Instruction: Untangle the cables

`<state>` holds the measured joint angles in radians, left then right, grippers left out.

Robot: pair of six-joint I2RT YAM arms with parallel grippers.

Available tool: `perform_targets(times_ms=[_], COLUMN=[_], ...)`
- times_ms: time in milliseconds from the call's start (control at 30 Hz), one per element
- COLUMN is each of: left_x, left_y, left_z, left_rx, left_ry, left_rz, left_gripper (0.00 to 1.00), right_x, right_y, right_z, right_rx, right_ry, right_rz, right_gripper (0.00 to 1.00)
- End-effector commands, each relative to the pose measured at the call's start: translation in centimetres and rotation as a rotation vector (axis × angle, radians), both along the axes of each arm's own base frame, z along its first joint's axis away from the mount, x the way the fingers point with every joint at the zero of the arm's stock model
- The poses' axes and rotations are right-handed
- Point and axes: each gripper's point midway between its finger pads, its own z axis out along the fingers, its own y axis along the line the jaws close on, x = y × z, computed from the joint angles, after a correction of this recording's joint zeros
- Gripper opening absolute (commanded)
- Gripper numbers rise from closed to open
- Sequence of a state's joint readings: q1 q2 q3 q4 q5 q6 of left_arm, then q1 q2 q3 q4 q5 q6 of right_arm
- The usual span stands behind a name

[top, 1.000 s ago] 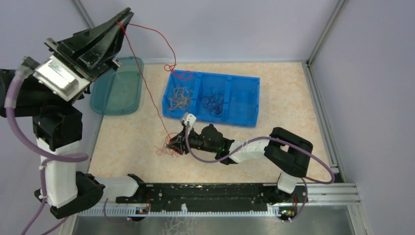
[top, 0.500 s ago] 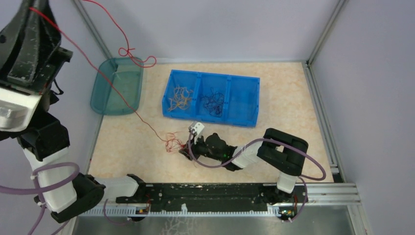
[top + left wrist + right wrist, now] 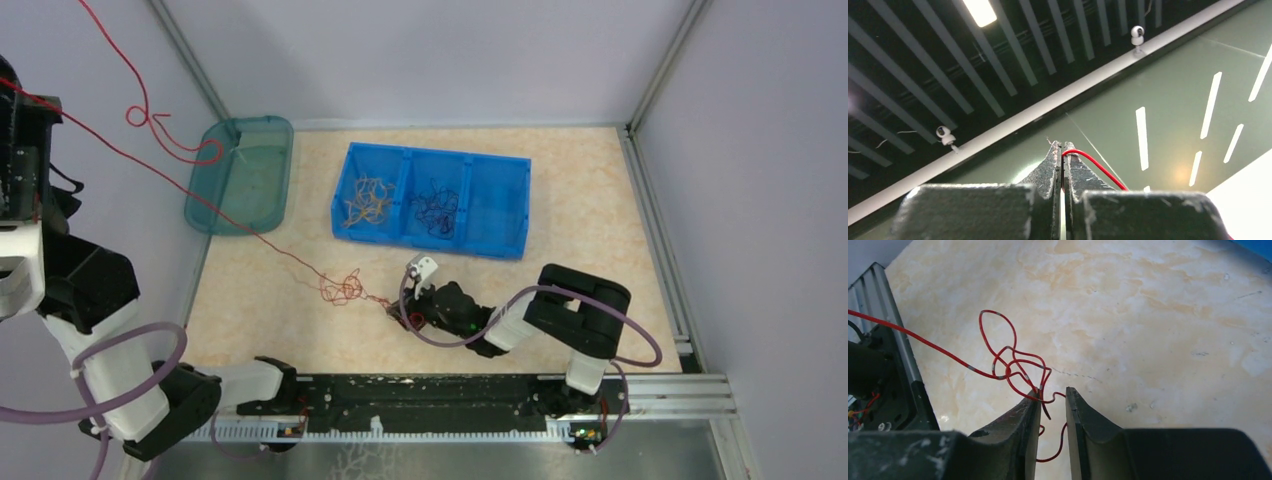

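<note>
Your left gripper, raised high, is clamped on the red cable, probably a light, limp, springy wire, which runs down to a knot on the table beside your right gripper. Grasp a single strand at the knot's edge. Only the right wrist view shows those jaws narrowly apart, a strand threaded between them, unpinched.

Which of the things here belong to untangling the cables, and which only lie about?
For the job: red cable, pinched in the left gripper, one strand between the open jaws of the right gripper; orange-yellow cables and dark cables, in the blue bin.
Lying about: teal tray, left of the bin.
</note>
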<state>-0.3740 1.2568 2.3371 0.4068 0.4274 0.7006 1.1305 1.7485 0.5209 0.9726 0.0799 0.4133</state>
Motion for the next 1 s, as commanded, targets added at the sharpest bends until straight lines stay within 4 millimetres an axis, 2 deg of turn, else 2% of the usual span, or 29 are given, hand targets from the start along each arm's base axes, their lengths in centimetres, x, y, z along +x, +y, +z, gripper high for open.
perform_targets(times_ms=[0,67,100,200,233,333,433,467,533,633,700,800,867,967], left_x=[-0.4,-0.5,-0.8,-3.2,-5.2,-6.1,-7.2,-7.8,-8.9,-9.9,-10.3,-9.9,-10.2,-10.5], left_y=[-0.9,-0.9,-0.5,1.5,2.1,1.7,2.0,2.3,3.0,3.8,4.6,5.1,5.5,6.0], left_z=[-1.3,-1.7,-1.4,0.8,1.4,1.2,1.2,1.3,1.4,1.5,1.5,1.6,1.7,1.7], left_rx=[0.074,0.071,0.042,-0.063,-0.086,-0.075,-0.103,-0.12,-0.151,-0.171,-0.196,-0.194,-0.205,-0.227], left_ry=[0.007,-0.019,-0.042,-0.179,-0.251,-0.394,-0.492,-0.516,-0.54,-0.53,-0.515,-0.483,-0.505,-0.53], left_rz=[0.023,0.033,0.037,0.099,0.132,0.301,0.463,0.494,0.53,0.555,0.544,0.569,0.594,0.651], left_gripper=[0.0,0.0,0.0,0.0,0.0,0.0,0.0,0.0,0.0,0.0,0.0,0.0,0.0,0.0], right_x=[1.7,2.3,2.8,4.5,5.0,6.7,7.4,7.5,7.9,8.4,8.5,8.1,7.7,7.2], right_y=[-0.6,-1.1,-1.5,-3.2,-4.0,-7.3,-11.1,-12.4,-15.4,-20.8,-23.7,-26.4,-28.3,-29.6], right_z=[3.5,5.5,5.8,5.2,4.9,4.3,4.2,4.7,4.6,3.9,3.9,4.3,3.6,2.4], right_rx=[0.091,0.11,0.102,0.039,0.025,0.004,-0.039,-0.021,0.009,0.016,0.007,-0.029,-0.058,-0.069], right_ry=[-0.049,-0.078,-0.081,-0.071,-0.066,-0.022,0.002,0.031,0.114,0.229,0.251,0.255,0.299,0.366], right_rz=[-0.066,-0.081,-0.097,-0.178,-0.21,-0.344,-0.482,-0.542,-0.648,-0.814,-0.885,-0.951,-1.007,-1.043], right_gripper=[0.25,0.18,0.16,0.14,0.14,0.15,0.15,0.15,0.12,0.03,0.03,0.04,0.06,0.09])
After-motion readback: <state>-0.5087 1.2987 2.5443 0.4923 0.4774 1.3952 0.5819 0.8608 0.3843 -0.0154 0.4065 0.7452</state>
